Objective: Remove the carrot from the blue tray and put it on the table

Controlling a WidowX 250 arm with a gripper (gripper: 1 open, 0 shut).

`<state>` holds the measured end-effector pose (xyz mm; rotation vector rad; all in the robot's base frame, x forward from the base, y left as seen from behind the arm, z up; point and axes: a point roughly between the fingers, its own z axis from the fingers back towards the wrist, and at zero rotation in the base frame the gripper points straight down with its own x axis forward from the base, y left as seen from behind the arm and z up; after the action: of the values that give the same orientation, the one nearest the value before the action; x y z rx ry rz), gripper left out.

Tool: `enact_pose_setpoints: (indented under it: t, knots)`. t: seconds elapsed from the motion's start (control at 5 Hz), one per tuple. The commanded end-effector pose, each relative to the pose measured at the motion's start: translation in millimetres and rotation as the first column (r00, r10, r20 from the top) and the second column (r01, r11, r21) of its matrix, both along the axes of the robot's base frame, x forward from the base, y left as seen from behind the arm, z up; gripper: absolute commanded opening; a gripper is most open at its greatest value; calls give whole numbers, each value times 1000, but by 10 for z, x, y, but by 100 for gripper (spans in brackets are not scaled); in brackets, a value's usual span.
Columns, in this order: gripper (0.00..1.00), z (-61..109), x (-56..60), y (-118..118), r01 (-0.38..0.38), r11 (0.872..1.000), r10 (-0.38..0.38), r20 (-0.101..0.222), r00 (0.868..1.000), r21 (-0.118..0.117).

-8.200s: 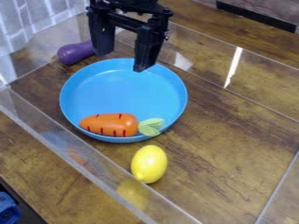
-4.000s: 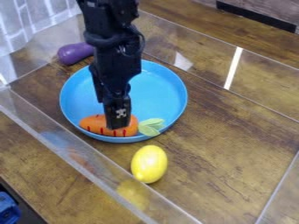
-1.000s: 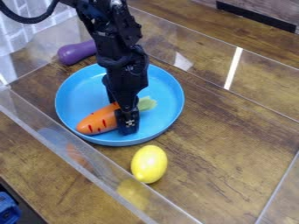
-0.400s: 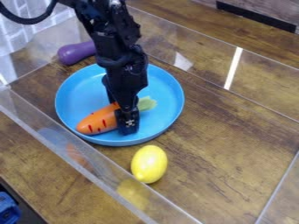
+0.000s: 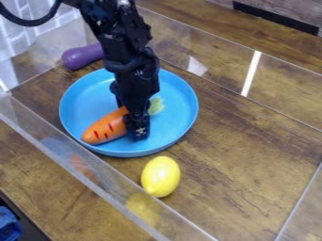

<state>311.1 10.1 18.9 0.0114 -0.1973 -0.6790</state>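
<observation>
Gripper clamped on carrot in blue tray, leafy end hidden, fingertips indistinct

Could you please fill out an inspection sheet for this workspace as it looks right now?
Surface: dark wood table, glossy, with clear acrylic walls.
Job's things: carrot lies tilted inside the blue tray, not yet on the table.
Clutter: lemon on the table in front of the tray; purple eggplant behind it.
Grippers: gripper points down at the carrot's leafy end, jaws around it; a firm grip cannot be confirmed.
Cables: black cable at top left.
Surroundings: white curtain and a blue object beyond the walls.
</observation>
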Motion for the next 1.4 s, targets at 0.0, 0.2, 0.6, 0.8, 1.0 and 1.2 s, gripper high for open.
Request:
enact_pose_setpoints:
  t: [0.0,0.2,0.6,0.8,1.0,1.2]
  knots:
    - [0,-90,-94,5,13,1000,-12,-51,999,6]
    - [0,-15,-91,-3,19,1000,-18,-52,998,18]
    - [0,118,-86,-20,33,999,-31,-57,998,43]
    - [0,180,-82,-30,40,998,-36,-59,998,54]
    - [0,224,-80,-38,45,997,-41,-60,997,63]
    - [0,275,-76,-46,50,996,-46,-59,997,72]
